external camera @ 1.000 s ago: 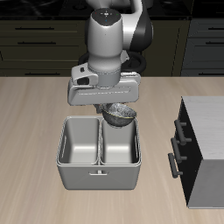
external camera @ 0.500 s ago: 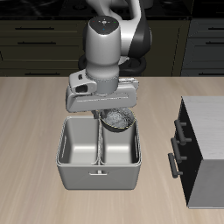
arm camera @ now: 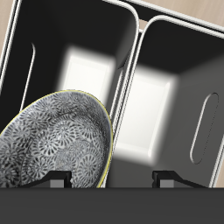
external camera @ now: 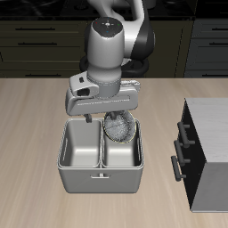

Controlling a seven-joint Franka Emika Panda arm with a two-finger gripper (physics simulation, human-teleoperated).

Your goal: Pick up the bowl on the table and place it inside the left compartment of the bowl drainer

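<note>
Wooden tabletop [external camera: 27, 125] scene: bowl [external camera: 120, 130] released tilted into the bowl drainer [external camera: 100, 177], arm above.

Light wood table carries the grey two-basin bowl drainer near its front edge, and a dark cabinet [external camera: 207, 169] with a grey top stands beside it, apart. Dark cupboards [external camera: 36, 40] fill the background. Gripper [external camera: 114, 121] hangs over the drainer's back rim, fingers wide open, letting go of the patterned silvery bowl. Bowl is tilted on edge, partly down inside the left compartment [external camera: 123, 150], against its back wall. Wrist view shows the bowl [arm camera: 59, 140] tilted over one basin [arm camera: 83, 74], with the other basin [arm camera: 171, 101] bare beside it.
</note>
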